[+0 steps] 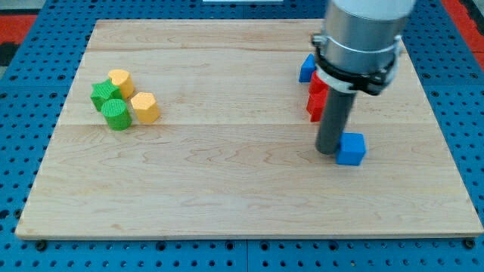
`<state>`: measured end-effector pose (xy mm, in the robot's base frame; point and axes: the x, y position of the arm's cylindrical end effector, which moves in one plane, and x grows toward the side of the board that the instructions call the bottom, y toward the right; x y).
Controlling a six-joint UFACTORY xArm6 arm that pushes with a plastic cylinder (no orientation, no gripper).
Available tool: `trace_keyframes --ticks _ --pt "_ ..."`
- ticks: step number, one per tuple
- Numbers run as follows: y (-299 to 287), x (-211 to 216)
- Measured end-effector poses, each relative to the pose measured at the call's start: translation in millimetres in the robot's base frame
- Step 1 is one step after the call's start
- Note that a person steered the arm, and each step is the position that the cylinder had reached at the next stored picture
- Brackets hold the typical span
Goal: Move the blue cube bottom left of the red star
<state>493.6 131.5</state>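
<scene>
Wooden board is seen lying on a blue pegboard, with the arm entering from the view's top right. No fingers are fitted; the arm ends in a plain rod, so nothing can be gripped or held, only pushed. The tip is noted on the board, touching or just beside the blue cube at the cube's 9 o'clock. The cube sits at roughly 5 o'clock from the red blocks, which are partly hidden by the arm; which of them is the red star cannot be told. A second blue block is seen at their 11 o'clock. Well apart, at the board's 9 o'clock, a cluster is recorded: a yellow block, a yellow hexagonal block, a green star-like block and a green cylinder. Step judged in hand: repositioning around the cube. The cube appears to lie on the wrong side; the next move is judged to call for the tip at its 3 o'clock, then a push toward 9 o'clock.
</scene>
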Motion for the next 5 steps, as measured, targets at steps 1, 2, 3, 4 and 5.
trace_keyframes --ticks 1,2,3,4,5 --pt "-44.7 29.2" --pt "-10.6 94.8" --pt "67.2 69.3" --pt "71.9 25.9" --pt "-10.5 11.7"
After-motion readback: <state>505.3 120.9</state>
